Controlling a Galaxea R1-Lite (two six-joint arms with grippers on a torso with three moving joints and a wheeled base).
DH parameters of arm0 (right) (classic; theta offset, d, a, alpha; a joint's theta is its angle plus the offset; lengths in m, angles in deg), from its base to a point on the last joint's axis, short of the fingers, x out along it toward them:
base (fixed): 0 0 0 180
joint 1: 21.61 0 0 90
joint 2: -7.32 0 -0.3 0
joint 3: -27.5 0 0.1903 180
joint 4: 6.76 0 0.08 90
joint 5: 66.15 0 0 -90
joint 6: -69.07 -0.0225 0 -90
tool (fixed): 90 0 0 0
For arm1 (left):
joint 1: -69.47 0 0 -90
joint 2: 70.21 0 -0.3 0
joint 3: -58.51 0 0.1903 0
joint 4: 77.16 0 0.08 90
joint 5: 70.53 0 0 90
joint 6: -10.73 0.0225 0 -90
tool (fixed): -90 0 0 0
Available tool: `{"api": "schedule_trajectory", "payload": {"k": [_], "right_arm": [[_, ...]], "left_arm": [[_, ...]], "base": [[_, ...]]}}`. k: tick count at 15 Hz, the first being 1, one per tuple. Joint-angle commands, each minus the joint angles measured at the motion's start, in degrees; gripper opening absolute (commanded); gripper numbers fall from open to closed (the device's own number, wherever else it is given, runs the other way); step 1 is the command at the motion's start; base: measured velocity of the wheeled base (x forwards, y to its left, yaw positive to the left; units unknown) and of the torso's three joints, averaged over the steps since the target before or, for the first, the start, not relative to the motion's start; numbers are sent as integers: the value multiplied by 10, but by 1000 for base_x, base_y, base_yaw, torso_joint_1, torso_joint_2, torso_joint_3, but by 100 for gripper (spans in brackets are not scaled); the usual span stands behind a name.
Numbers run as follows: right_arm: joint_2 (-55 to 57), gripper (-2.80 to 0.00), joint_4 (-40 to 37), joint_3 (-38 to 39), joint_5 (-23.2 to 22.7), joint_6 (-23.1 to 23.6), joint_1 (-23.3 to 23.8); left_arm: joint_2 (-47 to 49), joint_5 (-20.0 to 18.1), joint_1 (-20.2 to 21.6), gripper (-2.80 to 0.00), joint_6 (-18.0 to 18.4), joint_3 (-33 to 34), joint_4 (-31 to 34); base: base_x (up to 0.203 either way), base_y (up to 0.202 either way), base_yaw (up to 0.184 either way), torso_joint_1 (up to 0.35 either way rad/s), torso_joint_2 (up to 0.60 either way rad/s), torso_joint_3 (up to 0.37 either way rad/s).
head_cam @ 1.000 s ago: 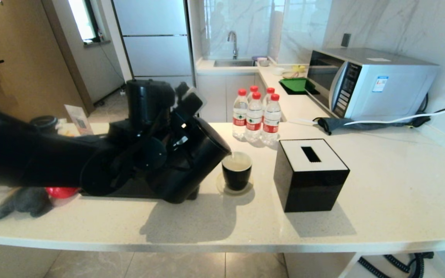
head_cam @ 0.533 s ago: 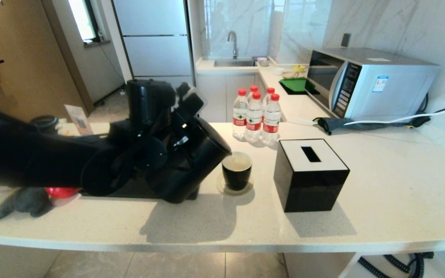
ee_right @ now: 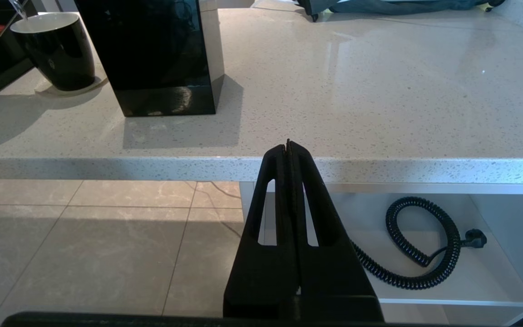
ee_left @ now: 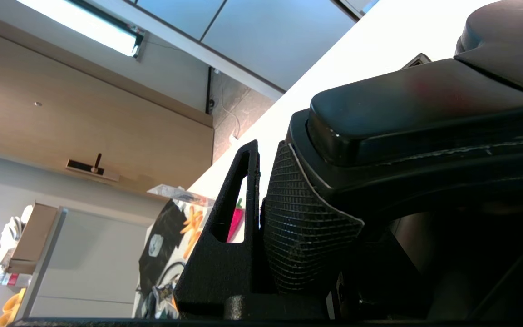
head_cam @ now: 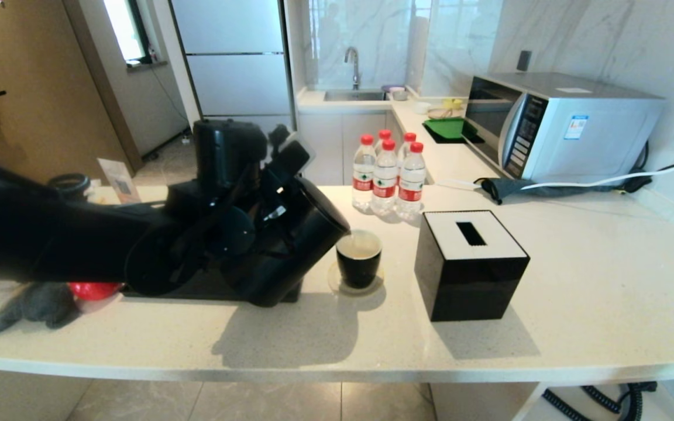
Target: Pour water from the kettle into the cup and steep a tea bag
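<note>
The matte black kettle [head_cam: 290, 251] hangs tilted over the counter, spout down at the near left rim of the cup [head_cam: 359, 260]. My left gripper [head_cam: 278, 172] is shut on its loop handle; in the left wrist view the gripper [ee_left: 261, 147] presses against the kettle [ee_left: 425, 104]. The black, white-lined cup stands on a round coaster and holds a pale pool of water [head_cam: 361, 248]. In the right wrist view a thin stream of water [ee_right: 18, 7] falls into the cup [ee_right: 55, 50]. My right gripper [ee_right: 288, 144] is shut and empty, parked a little above counter height near the front edge. No tea bag shows.
A black cube tissue box [head_cam: 468, 266] stands right of the cup. Several red-capped bottles [head_cam: 387, 172] stand behind it, a microwave [head_cam: 559, 126] at the back right. A black compartment box [head_cam: 196, 290], a red packet [head_cam: 94, 290] and a grey cloth [head_cam: 27, 310] lie under my left arm.
The kettle stays tilted over the cup with water still running in. My left arm has shifted only very slightly. The right arm has not moved.
</note>
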Motion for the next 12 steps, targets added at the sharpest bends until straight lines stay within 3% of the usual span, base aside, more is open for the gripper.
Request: {"api": "schedule_trajectory", "payload": {"k": [1,12], "right_arm": [[1,-280,0,0,0,0,0],[1,-280,0,0,0,0,0]], "left_arm": [[2,2,0,-280,2,0,-2],[5,1,0,-280,2,0,-2]], "base": [[0,0,0,0,0,0],[0,0,0,0,0,0]]}}
